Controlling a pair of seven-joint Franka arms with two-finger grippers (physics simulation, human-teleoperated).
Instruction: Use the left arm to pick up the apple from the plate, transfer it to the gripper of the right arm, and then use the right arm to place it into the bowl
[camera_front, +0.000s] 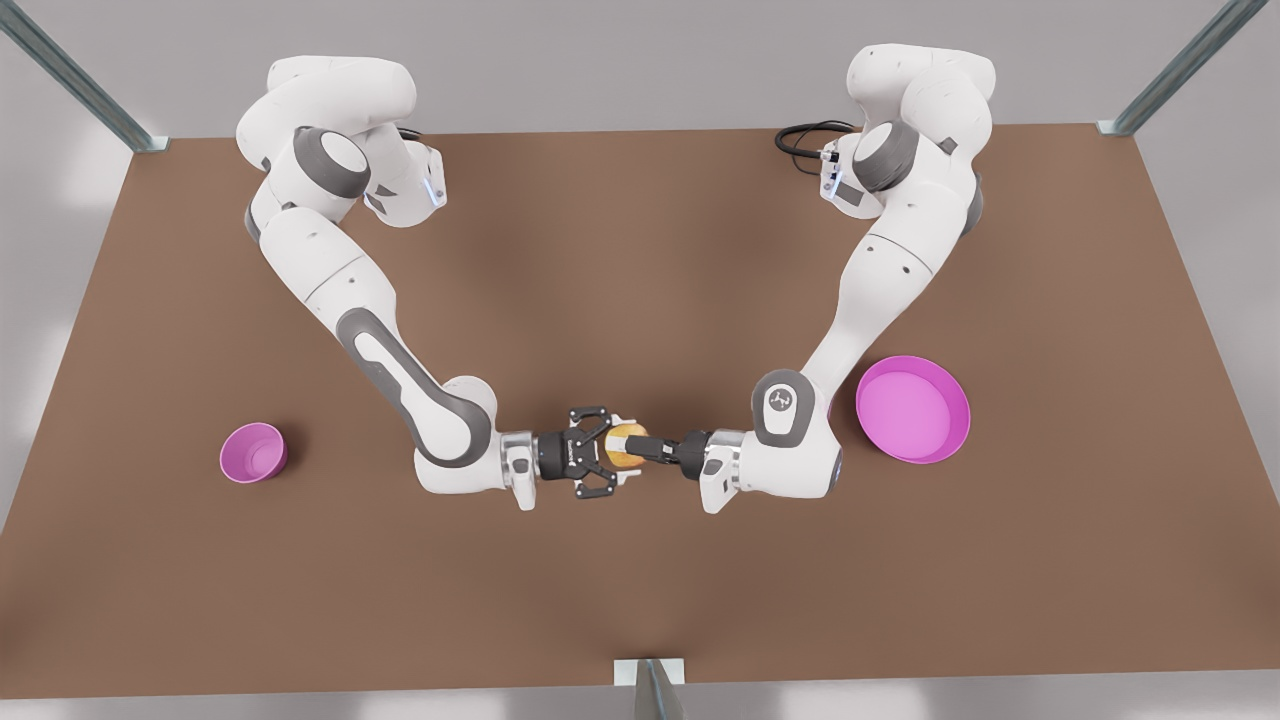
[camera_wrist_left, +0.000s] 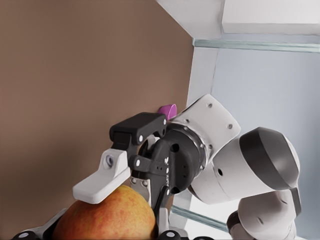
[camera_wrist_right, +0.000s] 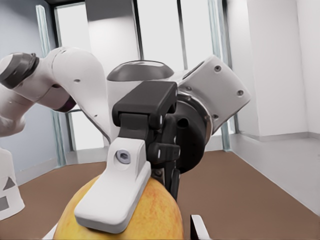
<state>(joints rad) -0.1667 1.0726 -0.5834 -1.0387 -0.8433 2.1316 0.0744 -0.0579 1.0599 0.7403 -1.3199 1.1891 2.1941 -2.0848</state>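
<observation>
1. Front view first, for the writing: the only clear marking is a small white logo (camera_front: 782, 398) on the grey joint of the left arm, a symbol with no letters. There's tiny white print on the body of the right claw (camera_front: 612, 452), too small to read.
2. The apple (camera_front: 618, 440) hangs above the brown counter (camera_front: 640, 250), pinched between the two claws, which meet nose to nose.
3. The right claw, the wide linkage one, comes at the apple from the front view's left and is clenched on it. In the left wrist view one pale pad (camera_wrist_left: 102, 180) lies on top of the apple (camera_wrist_left: 107, 217).
4. The left claw (camera_front: 640, 447), the slim one, comes at the apple from the front view's right and is grasping it too. In the right wrist view its pad (camera_wrist_right: 115, 195) sits flat on the apple's skin (camera_wrist_right: 155, 215).
5. The bowl (camera_front: 262, 470) sits well off to the front view's left of the apple, and the plate (camera_front: 950, 440) is on the front view's right of it, nearer.
</observation>
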